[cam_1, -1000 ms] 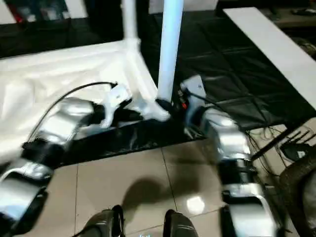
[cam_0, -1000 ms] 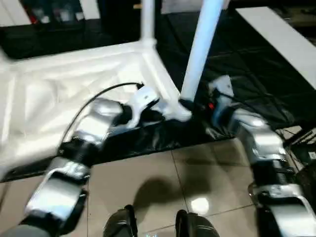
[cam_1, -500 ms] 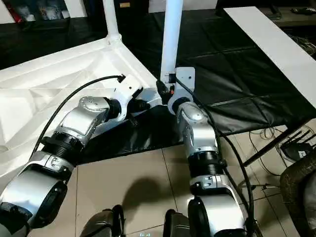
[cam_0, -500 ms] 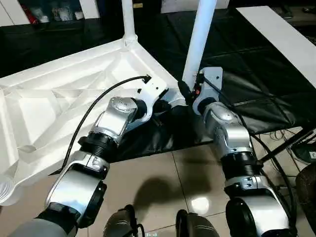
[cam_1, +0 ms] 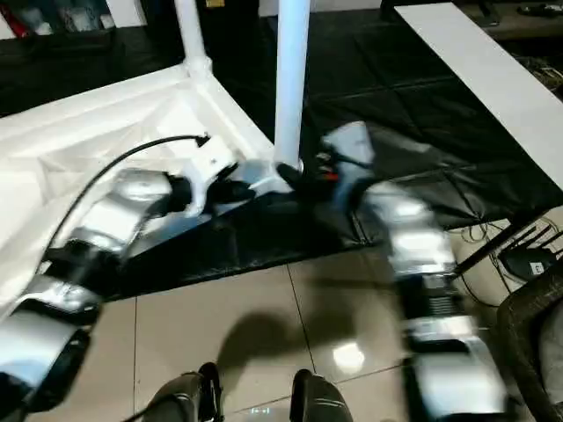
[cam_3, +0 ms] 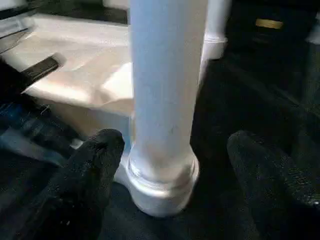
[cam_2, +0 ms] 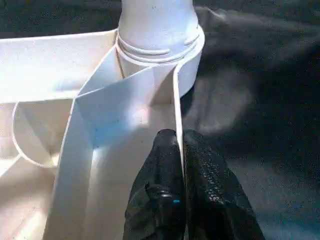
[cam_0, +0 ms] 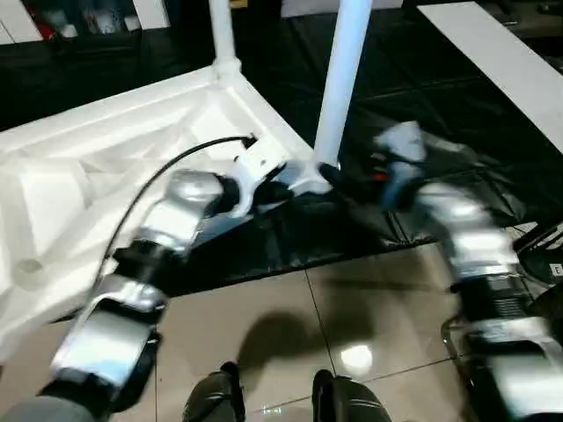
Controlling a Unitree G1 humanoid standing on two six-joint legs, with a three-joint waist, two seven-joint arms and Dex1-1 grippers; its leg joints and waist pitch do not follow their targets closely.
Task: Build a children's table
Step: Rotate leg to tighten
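The children's table lies upside down on a black mat, its ribbed white top (cam_0: pixel 106 149) facing up. One white leg (cam_0: pixel 341 79) stands in the near corner socket (cam_2: pixel 157 37), and another leg (cam_0: pixel 220 31) stands in the far corner. My left gripper (cam_2: pixel 179 137) is shut on the thin rim wall of the top, just beside the near socket. My right gripper (cam_3: pixel 175 145) is open, one black finger (cam_3: pixel 97 160) on each side of the near leg's base, with gaps to the leg.
A black mat (cam_0: pixel 413 105) covers the work table under the table top. A long white board (cam_0: pixel 497 61) lies at the back right. Cables (cam_1: pixel 515 251) trail at the right edge. Beige tiles (cam_0: pixel 290 308) and my feet (cam_0: pixel 273 400) are nearest to me.
My right gripper's fingers have spread apart from the near leg, and that forearm has drawn a little to the right. The left gripper keeps its hold on the rim. The camera shook.
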